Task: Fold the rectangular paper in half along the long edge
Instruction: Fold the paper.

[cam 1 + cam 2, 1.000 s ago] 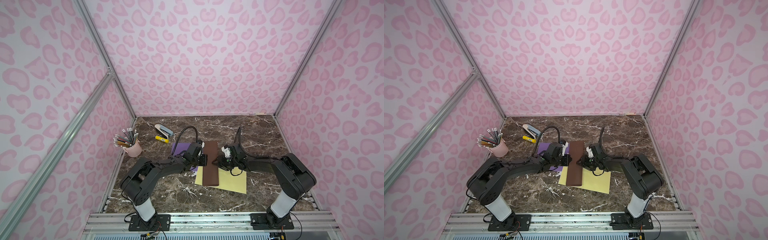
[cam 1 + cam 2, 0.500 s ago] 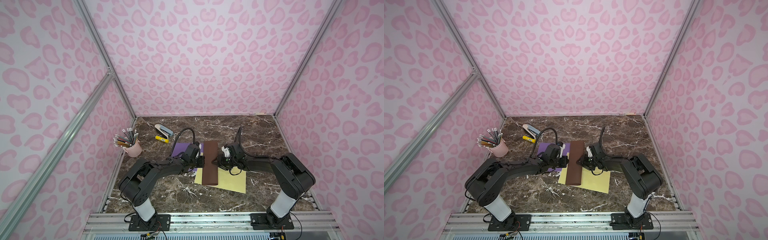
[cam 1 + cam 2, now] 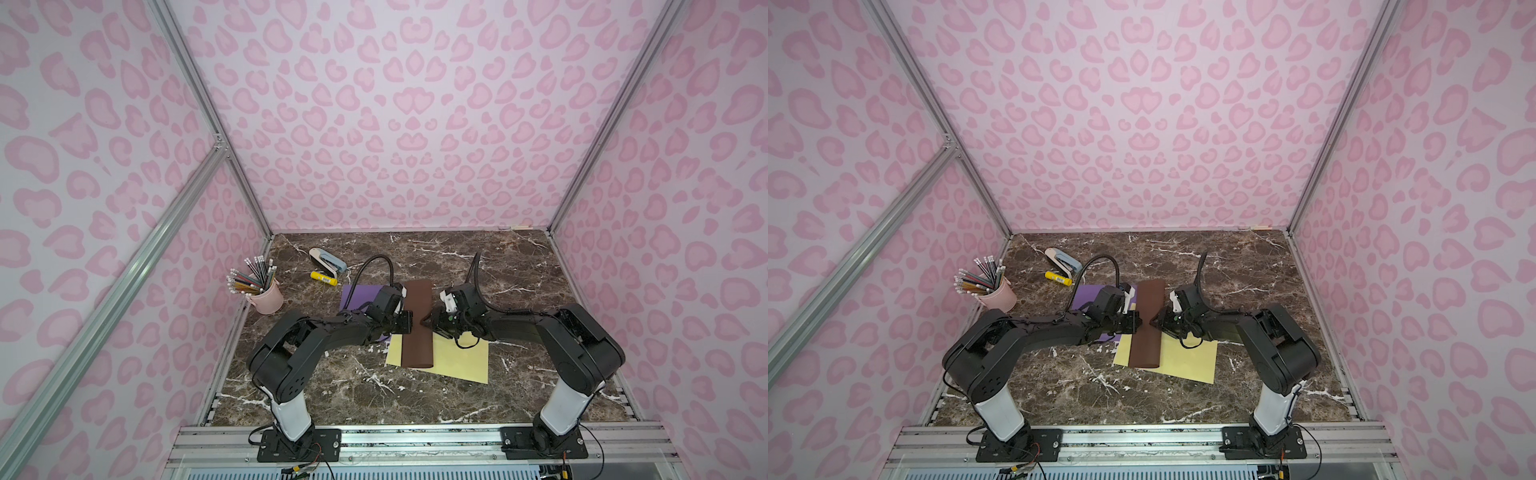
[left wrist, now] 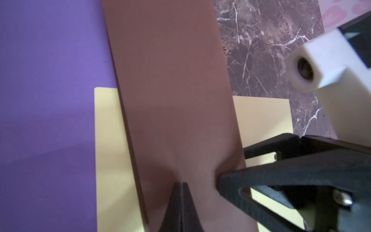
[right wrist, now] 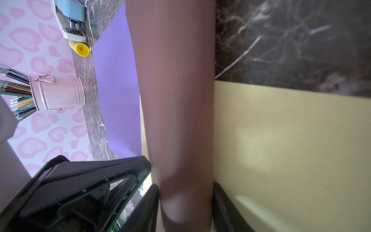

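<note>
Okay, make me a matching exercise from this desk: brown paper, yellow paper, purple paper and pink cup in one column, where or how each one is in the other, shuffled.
1 brown paper
2 yellow paper
3 purple paper
4 pink cup

A holds pencils
B flat, nearest the stapler
C folded into a narrow strip
D flat, partly under that strip

Pairs: 1-C, 2-D, 3-B, 4-A

Two black robot arms reach inward across a brown marble tabletop [image 3: 1246, 266]. The left gripper [image 3: 1133, 323] and right gripper [image 3: 1156, 322] meet a long brown paper strip [image 3: 1146, 345] from opposite sides at its middle. The strip lies across a pale yellow paper sheet [image 3: 1187, 361], its far end just beside a purple paper sheet [image 3: 1086, 293]. At back left are a pink metal cup of pencils [image 3: 998, 297], a white-and-blue stapler [image 3: 1063, 261] and a small yellow glue stick [image 3: 1058, 278].
</note>
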`<state>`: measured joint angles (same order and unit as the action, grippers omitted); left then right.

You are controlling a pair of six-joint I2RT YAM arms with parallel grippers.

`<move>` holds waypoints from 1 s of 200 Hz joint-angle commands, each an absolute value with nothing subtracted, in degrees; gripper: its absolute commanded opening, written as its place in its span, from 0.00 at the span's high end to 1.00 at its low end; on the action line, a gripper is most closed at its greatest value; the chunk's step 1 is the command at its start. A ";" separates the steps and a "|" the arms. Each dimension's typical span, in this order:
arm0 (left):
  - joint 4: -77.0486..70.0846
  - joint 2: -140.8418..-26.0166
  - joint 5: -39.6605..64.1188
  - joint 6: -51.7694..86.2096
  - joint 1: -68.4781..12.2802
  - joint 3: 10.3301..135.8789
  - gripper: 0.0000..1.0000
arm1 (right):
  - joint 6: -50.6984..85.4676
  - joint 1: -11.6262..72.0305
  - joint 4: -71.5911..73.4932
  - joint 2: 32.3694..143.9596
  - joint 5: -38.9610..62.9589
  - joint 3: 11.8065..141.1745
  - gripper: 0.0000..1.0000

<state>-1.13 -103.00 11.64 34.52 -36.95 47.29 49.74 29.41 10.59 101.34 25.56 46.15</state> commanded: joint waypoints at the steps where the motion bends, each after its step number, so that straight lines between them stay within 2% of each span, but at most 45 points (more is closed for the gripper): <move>1: -3.51 -103.70 11.58 33.94 -36.96 48.28 0.96 | 49.75 29.54 3.95 102.33 21.97 45.98 0.53; 159: 1.95 -105.95 6.70 32.59 -36.83 48.00 0.96 | 46.56 29.40 -0.30 100.43 20.37 46.50 0.52; 200: 2.34 -105.29 6.76 32.26 -36.83 48.16 0.96 | 43.99 28.48 -4.04 96.49 18.58 46.89 0.63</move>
